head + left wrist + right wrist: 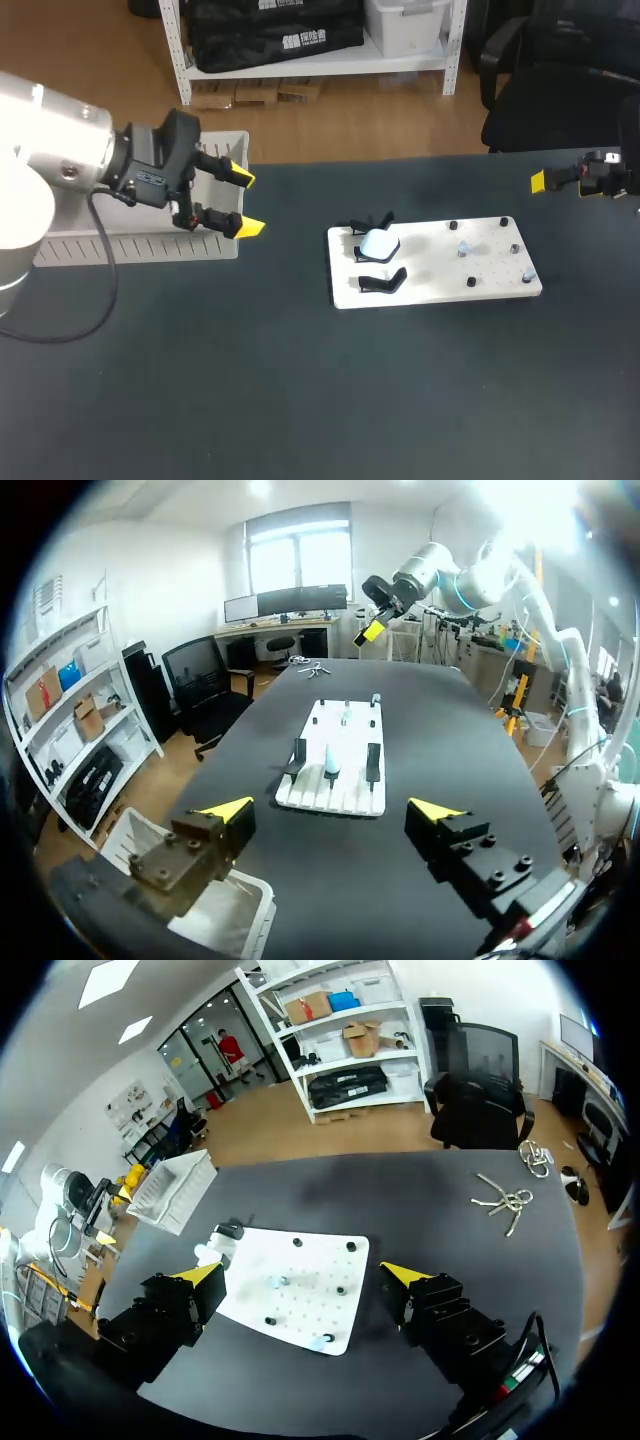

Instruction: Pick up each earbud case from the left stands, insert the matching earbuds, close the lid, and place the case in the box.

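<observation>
At the left edge of the dark worktop (300,400) stands the white box (130,247) with its ribbed wall. The left arm (60,150) comes in above it. The left jaws hang over the box's right end, spread wide with nothing between their yellow tips (250,227). Near the middle lies a white board (435,290). At its left end stand three black stands (383,281) in a row, and the pale earbud case (379,243) sits on the middle one, lid shut. Small dark pegs (470,281) dot the board's right half. Well apart, at the far right edge, the right arm (605,175) holds the right jaws above the worktop, also wide open and empty. Some pale knotted cords lie on the worktop beyond the board.
</observation>
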